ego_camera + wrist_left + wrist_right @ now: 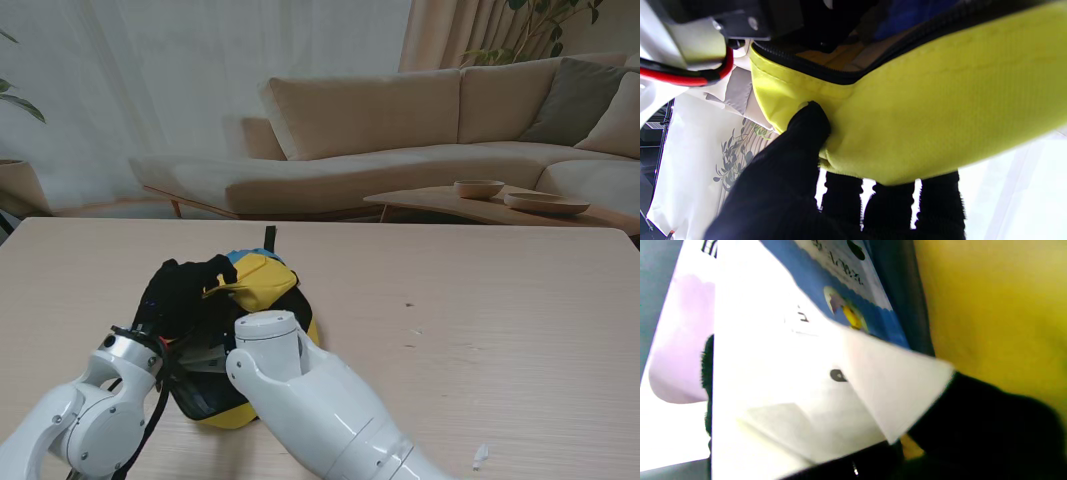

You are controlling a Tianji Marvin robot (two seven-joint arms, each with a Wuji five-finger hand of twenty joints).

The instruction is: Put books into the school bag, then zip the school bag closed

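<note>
Mostly hidden, the yellow school bag [262, 283] sits on the tabletop [480, 320] near me, left of centre, its mouth unzipped. Left robot hand [185, 290], black-gloved, pinches the bag's yellow flap, thumb [808, 125] on one side and fingers behind. Right arm [310, 400] covers the bag's near half in the stand view; right robot hand [990, 420] is inside the bag, and whether it grips the book [813, 373] can't be told. The book's white pages and blue cover are blurred and cut off. Sofa [400, 130] and coffee table [480, 205] lie beyond.
</note>
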